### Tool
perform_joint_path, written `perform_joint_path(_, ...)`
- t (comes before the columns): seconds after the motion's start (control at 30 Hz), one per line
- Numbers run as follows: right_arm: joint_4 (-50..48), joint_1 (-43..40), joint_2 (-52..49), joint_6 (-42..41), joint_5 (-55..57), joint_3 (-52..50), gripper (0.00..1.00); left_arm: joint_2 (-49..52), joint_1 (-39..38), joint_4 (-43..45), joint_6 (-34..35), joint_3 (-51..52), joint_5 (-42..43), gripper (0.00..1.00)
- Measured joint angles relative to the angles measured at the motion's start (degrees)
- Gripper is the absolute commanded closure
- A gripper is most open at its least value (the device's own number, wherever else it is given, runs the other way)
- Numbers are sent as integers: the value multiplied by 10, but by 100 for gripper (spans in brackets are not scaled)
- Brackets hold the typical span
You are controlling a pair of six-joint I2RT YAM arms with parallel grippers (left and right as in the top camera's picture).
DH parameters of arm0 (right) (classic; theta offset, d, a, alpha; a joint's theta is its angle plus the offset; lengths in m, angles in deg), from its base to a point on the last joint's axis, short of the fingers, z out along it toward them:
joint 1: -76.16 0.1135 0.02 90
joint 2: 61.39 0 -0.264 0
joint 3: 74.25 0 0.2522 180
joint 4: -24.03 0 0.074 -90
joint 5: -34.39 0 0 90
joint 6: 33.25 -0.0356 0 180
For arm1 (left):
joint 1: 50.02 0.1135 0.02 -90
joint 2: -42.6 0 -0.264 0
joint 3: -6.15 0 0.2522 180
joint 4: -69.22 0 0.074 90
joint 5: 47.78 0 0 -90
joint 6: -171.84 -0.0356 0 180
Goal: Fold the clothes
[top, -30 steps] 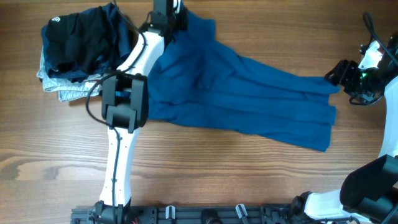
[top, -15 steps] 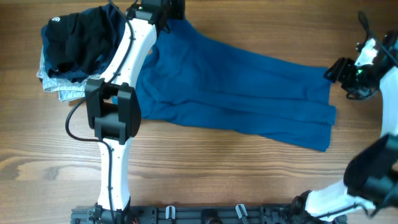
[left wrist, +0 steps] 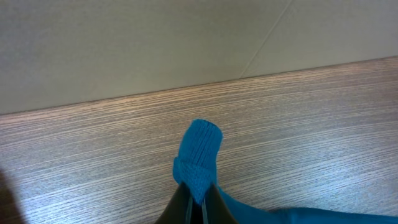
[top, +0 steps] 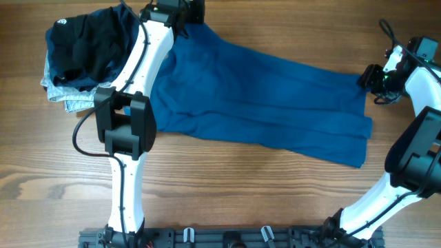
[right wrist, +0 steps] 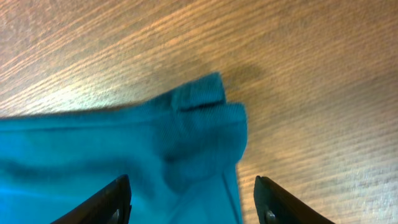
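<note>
a large deep teal-blue soft fabric garment [top: 262, 96] lies spread out flat on the brown wood-grain surface [top: 241, 193], running from the far side left of centre across to the right edge. the left claw [top: 182, 15] is at the garment's far end. seen from that wrist, its dark fingers [left wrist: 183, 210] are pressed together, pinching a small bunched fold of the teal cloth that pokes up just past the tips. the right claw [top: 372, 79] sits at the opposite, right-hand corner of the garment. its two black fingers [right wrist: 115, 196] stand spread wide, one on each side of the cloth's folded corner, which lies on the surface between them. whether the tips actually touch the cloth i can't quite tell from here. off to the far left, a crumpled black garment with a small white logo [top: 83, 41] is heaped on a light-blue denim piece [top: 62, 93], just beside the teal garment's left end.
</note>
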Motion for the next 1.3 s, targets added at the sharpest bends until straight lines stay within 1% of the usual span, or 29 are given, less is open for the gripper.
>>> perform_joint_path(0.07,-13,0,-3,3,3,0,38,0,0,-1,0,0,0,96)
perform_joint_path(0.13,-27,0,-4,5,3,0,42,0,0,-6,0,0,-3,96)
perform_joint_path(0.27,-58,0,-4,7,7,0,44,0,0,-22,0,0,-23,96)
perform_joint_path(0.43,-87,0,-26,11,22,0,44,-1,0,-54,0,0,-47,96)
perform_joint_path(0.57,-120,5,-56,12,26,0,44,-1,0,-62,0,0,-52,96)
perform_joint_path(0.7,-146,18,-65,14,26,0,46,-1,0,-63,0,0,-58,96)
perform_joint_path(0.77,-155,25,-65,14,26,0,52,-1,0,-67,0,0,-64,96)
perform_joint_path(0.83,-156,31,-65,17,26,0,55,-1,0,-73,0,0,-69,96)
perform_joint_path(0.93,-155,34,-65,19,27,0,65,-1,0,-82,0,0,-76,96)
perform_joint_path(0.97,-152,34,-65,20,26,0,73,-1,0,-84,0,0,-78,96)
perform_joint_path(1.1,-143,34,-65,20,26,0,94,-1,0,-90,0,0,-78,96)
perform_joint_path(1.2,-129,34,-65,22,26,1,96,-1,0,-90,0,0,-80,96)
perform_joint_path(1.3,-92,34,-65,22,26,18,96,-1,0,-89,0,0,-89,96)
